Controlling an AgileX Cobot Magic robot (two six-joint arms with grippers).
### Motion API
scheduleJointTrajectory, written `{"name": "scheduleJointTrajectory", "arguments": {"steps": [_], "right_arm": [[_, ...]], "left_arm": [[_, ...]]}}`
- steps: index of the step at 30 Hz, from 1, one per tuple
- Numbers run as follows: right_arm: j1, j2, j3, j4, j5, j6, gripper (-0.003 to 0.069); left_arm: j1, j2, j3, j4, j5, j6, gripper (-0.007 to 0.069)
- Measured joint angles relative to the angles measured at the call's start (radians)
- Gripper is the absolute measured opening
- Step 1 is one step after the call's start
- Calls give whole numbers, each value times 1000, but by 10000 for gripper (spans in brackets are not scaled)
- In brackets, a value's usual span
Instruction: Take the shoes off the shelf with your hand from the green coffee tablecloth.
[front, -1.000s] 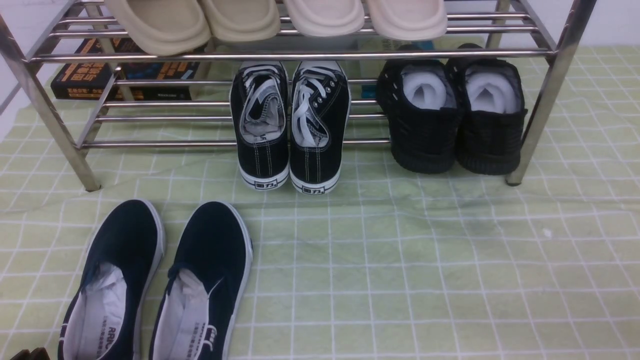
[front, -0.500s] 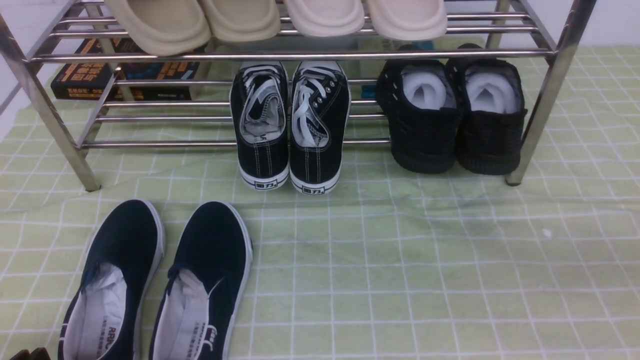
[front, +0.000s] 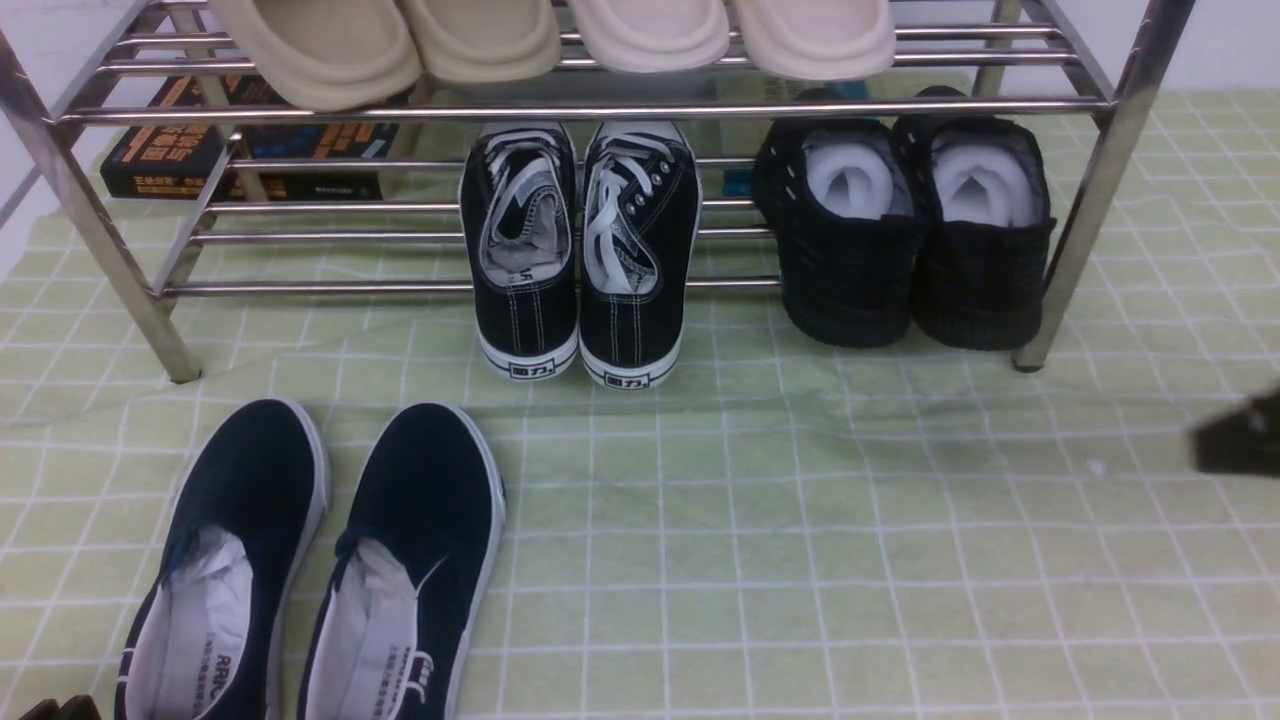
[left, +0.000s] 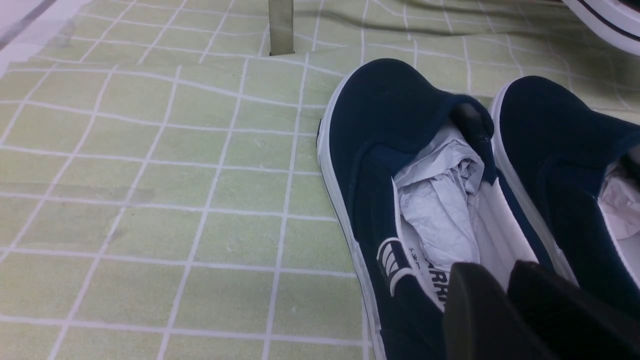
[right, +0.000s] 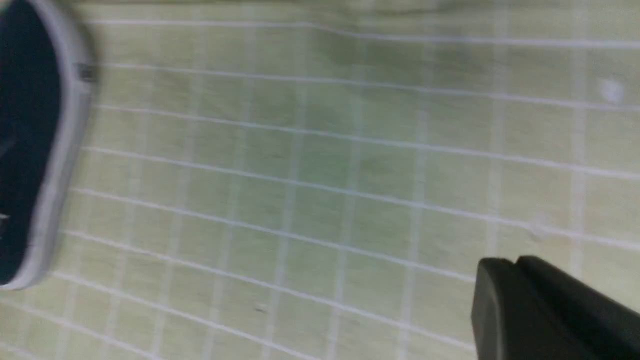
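The shoes (front: 905, 265) sat side by side at the right end of the lower tier of the shelf (front: 600, 110), heels toward us, untouched. We saw the shelf standing on the green coffee tablecloth (front: 800, 560). Our right gripper (right: 515, 265) hovered over the cloth beyond the shelf's right front leg, fingers pressed together, empty. Our left gripper (left: 505, 280), slightly open, hung over the navy slip-ons (front: 310, 560).

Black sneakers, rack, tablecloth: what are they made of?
Black sneakers: apparently matte knit mesh, with a ribbed texture visible. Rack: polished metal tubes with bright reflections. Tablecloth: thin cloth, possibly coated; it shows wrinkles and a printed white grid.
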Motion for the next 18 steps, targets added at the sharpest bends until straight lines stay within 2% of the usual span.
{"name": "scheduleJointTrajectory", "arguments": {"steps": [1,4,5,6,8,11,12,14,16,17,18], "right_arm": [[19,58,-20,113,-4,-110,111],[92,137,-69,238,-15,-232,202],[106,147,-74,242,-15,-237,209],[154,191,-120,249,-15,-259,258],[220,248,-202,223,-11,-255,305],[307,332,-349,105,-5,-186,353],[307,338,-360,94,-5,-186,353],[372,420,-496,-81,0,-78,375],[401,452,-552,-155,0,-27,382],[445,516,-626,-307,1,54,392],[468,547,-662,-380,1,101,398]], "left_arm": [[0,0,0,0,0,0,132],[0,0,0,0,0,0,136],[0,0,0,0,0,0,137],[0,0,0,0,0,0,139],[0,0,0,0,0,0,140],[0,0,0,0,0,0,142],[0,0,0,0,0,0,143],[0,0,0,0,0,0,144],[0,0,0,0,0,0,145],[0,0,0,0,0,0,146],[0,0,0,0,0,0,146]]}}
